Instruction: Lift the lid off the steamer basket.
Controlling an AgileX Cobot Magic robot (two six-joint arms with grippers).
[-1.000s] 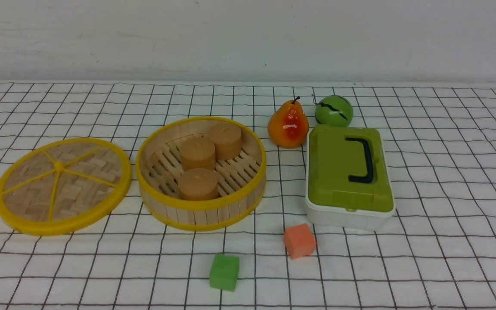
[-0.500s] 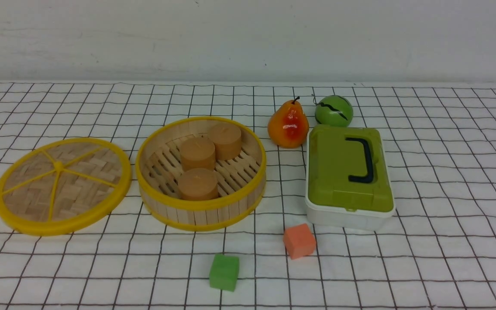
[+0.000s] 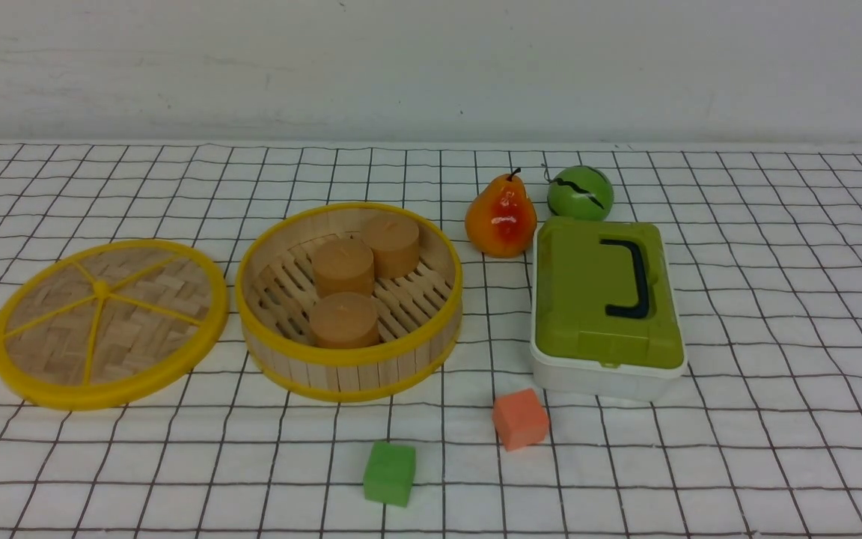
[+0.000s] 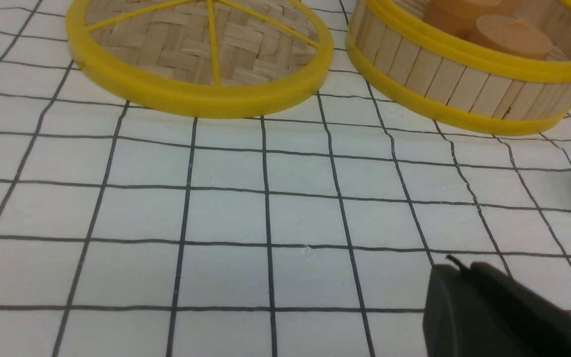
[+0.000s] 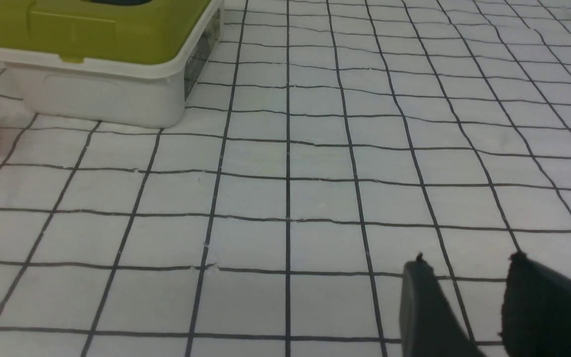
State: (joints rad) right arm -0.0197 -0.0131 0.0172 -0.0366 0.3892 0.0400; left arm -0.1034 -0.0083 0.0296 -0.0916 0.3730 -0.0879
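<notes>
Change since earlier frames: nothing has moved in the front view; lid, basket and clutter sit where they were.
Lid point(image 3: 108, 323): off the basket, lying flat on the bench point(image 3: 775, 299), on the robot's left of the basket, rims just beside each other, apparently not touching.
Steamer basket point(image 3: 349, 359): open, upright, three tan cylinders point(image 3: 344, 320) standing on its slatted floor.
Progress: judged done; the lid is removed and set down. Only parking the arms seems left.
Orientation: lid is a round disc, so no long axis; face up, spoke hub off-centre toward the far left.
Left gripper point(image 4: 469, 297): two dark fingers show at the wrist view's edge, low over bare bench, short of the lid; closed together. Holds nothing.
Right gripper point(image 5: 464, 297): two fingers with a gap between, released, empty, over bare bench.
Bystanders: green-lidded box point(image 3: 606, 307), pear point(image 3: 500, 217), green ball point(image 3: 581, 192), orange block point(image 3: 520, 419), green block point(image 3: 390, 473).
</notes>
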